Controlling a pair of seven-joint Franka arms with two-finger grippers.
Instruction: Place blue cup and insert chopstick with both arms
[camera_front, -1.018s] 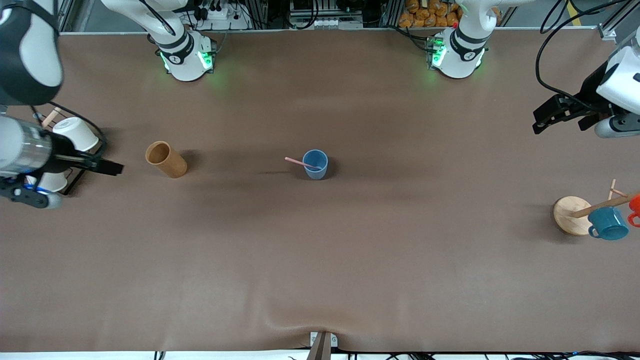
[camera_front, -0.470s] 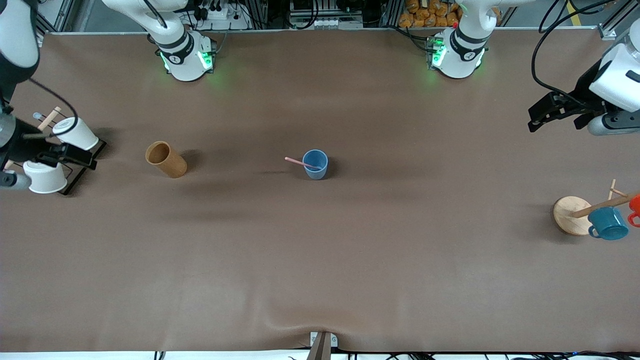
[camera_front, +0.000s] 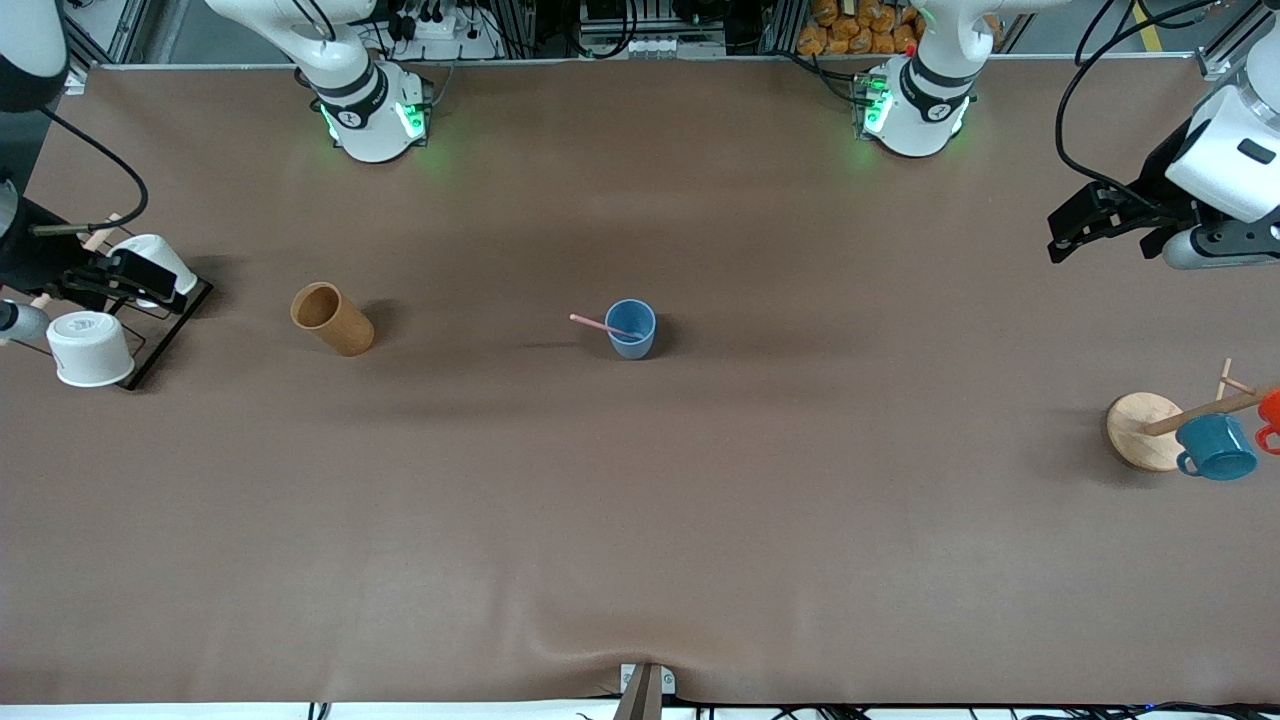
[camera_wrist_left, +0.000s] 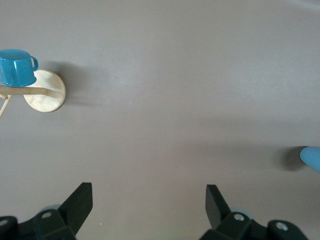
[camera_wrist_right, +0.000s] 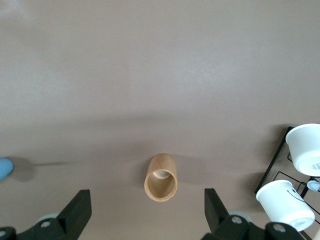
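The blue cup (camera_front: 630, 328) stands upright at the middle of the table. The pink chopstick (camera_front: 594, 323) stands in it and leans out over the rim toward the right arm's end. My left gripper (camera_front: 1072, 230) is open and empty, up in the air over the left arm's end of the table; its wrist view shows its gripper (camera_wrist_left: 148, 205) and the cup's edge (camera_wrist_left: 312, 157). My right gripper (camera_front: 140, 278) is open and empty over the white-cup rack; its wrist view shows its gripper (camera_wrist_right: 146, 212) and a sliver of the cup (camera_wrist_right: 4, 167).
A brown cylindrical cup (camera_front: 332, 318) stands upright toward the right arm's end, also in the right wrist view (camera_wrist_right: 161, 178). A black rack with white cups (camera_front: 90, 348) stands at that end. A wooden rack (camera_front: 1140, 430) with a teal mug (camera_front: 1215, 447) stands at the left arm's end.
My right gripper has pulled back from near the brown cup to over the white-cup rack. My left gripper has drifted slightly. The cup and chopstick have not moved.
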